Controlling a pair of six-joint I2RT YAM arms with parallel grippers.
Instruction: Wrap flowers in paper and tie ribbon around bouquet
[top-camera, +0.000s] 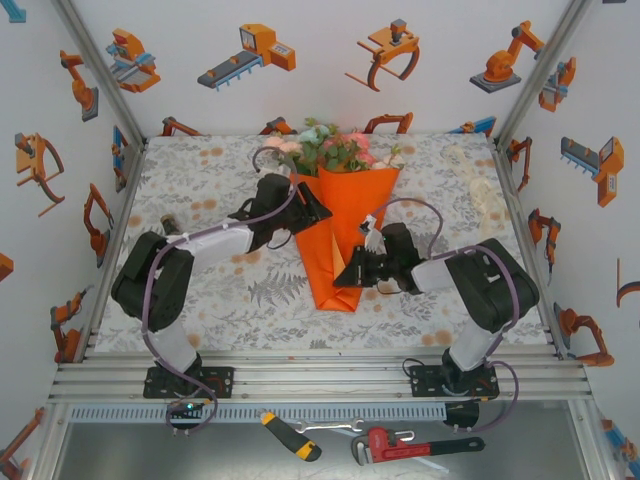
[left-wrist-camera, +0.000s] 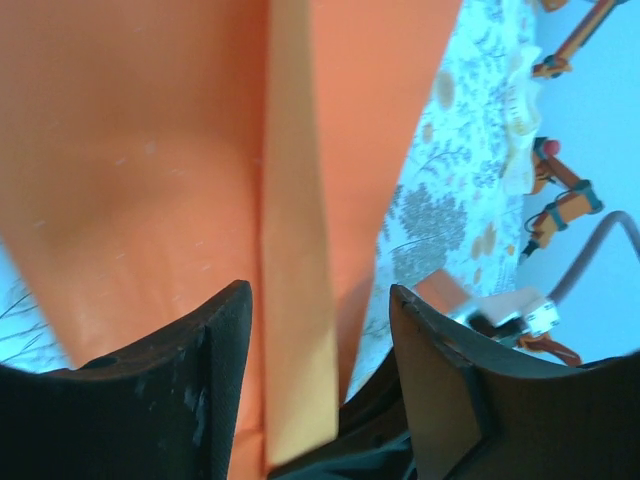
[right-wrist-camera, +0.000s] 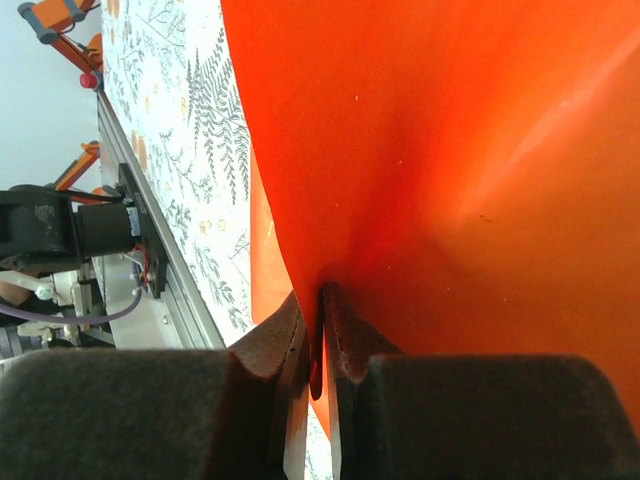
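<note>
The orange paper (top-camera: 345, 235) lies mid-table, folded into a tapering cone around the flowers (top-camera: 335, 150). Their pink and white heads and green leaves stick out at the far end. My left gripper (top-camera: 312, 208) is at the cone's upper left edge. In the left wrist view it (left-wrist-camera: 320, 330) stands open, with the paper (left-wrist-camera: 150, 150) and a paler folded strip between its fingers. My right gripper (top-camera: 357, 268) is at the cone's lower right. It (right-wrist-camera: 322, 320) is shut on a fold of the paper (right-wrist-camera: 450, 150). The cream ribbon (top-camera: 482, 190) lies at the far right of the tablecloth.
The floral tablecloth (top-camera: 210, 290) ends at a metal rail in front. A screwdriver (top-camera: 291, 437) and a red pipe wrench (top-camera: 405, 443) lie below it. White walls close in left, right and back. A small dark object (top-camera: 168, 222) sits by my left arm.
</note>
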